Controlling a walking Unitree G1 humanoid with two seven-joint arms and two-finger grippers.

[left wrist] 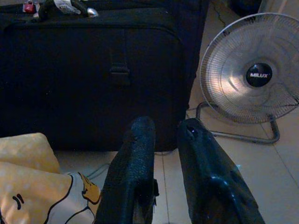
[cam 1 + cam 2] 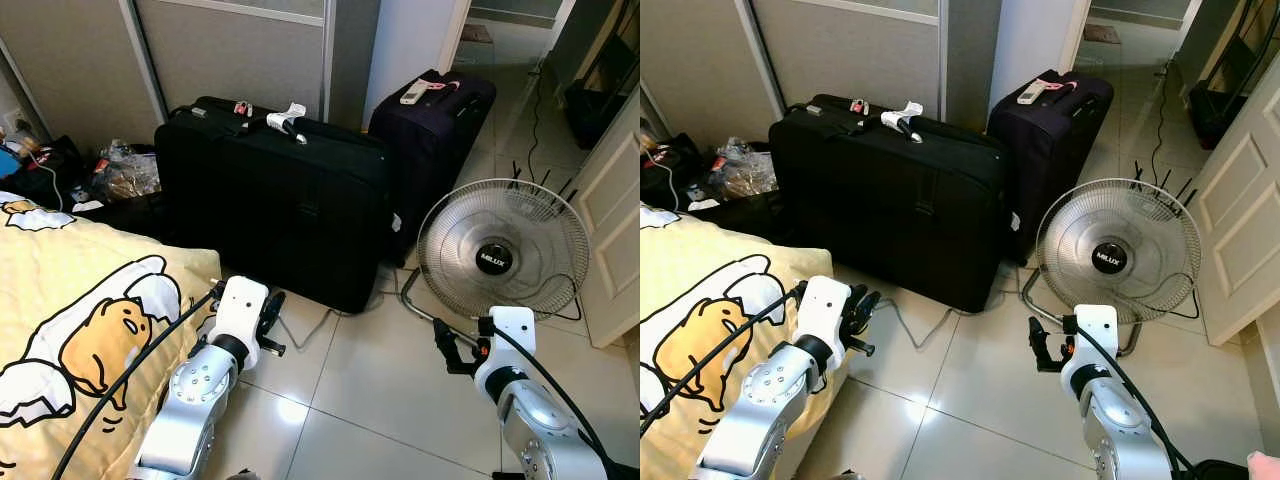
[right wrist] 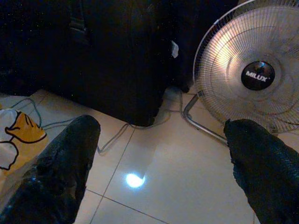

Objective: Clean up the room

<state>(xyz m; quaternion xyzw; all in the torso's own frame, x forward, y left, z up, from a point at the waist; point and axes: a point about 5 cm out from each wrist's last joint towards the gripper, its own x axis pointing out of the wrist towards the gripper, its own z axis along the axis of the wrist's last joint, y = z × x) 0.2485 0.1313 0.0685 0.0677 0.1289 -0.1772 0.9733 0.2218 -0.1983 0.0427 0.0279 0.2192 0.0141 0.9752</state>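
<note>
Tiled floor (image 2: 380, 400) holds two suitcases (image 2: 280, 210), one fan (image 2: 500, 255).

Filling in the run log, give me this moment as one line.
left gripper: nearly shut, empty | right gripper: open, empty | ahead: black suitcase, floor fan

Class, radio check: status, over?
Left gripper nearly shut, empty, by bed. Right gripper open, empty. Fan, black suitcase ahead on floor.

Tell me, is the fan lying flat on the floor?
No. The fan stands upright on its metal stand, on the tiled floor, beside the black suitcase.
</note>
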